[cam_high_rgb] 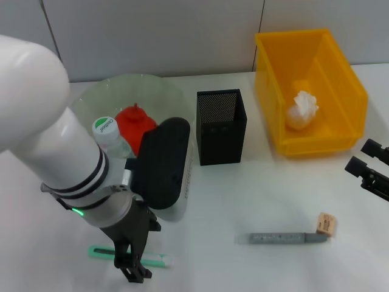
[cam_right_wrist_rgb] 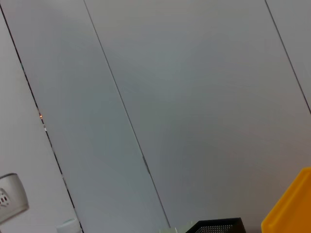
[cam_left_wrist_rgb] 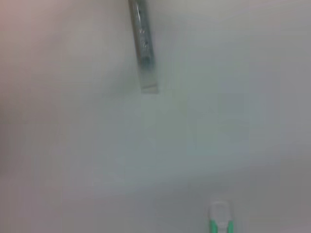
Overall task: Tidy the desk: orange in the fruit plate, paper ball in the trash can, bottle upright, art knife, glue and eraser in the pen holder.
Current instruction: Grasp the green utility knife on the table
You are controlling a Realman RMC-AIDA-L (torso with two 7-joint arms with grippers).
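White desk (cam_high_rgb: 243, 194): one eraser (cam_high_rgb: 326, 224), one paper ball (cam_high_rgb: 302, 109).

White desk (cam_high_rgb: 243, 194), grey panelled wall (cam_high_rgb: 158, 36) behind, dark vertical seams, even light

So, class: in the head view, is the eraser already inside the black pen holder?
No. The eraser lies on the table beside the grey art knife, in front of the pen holder.
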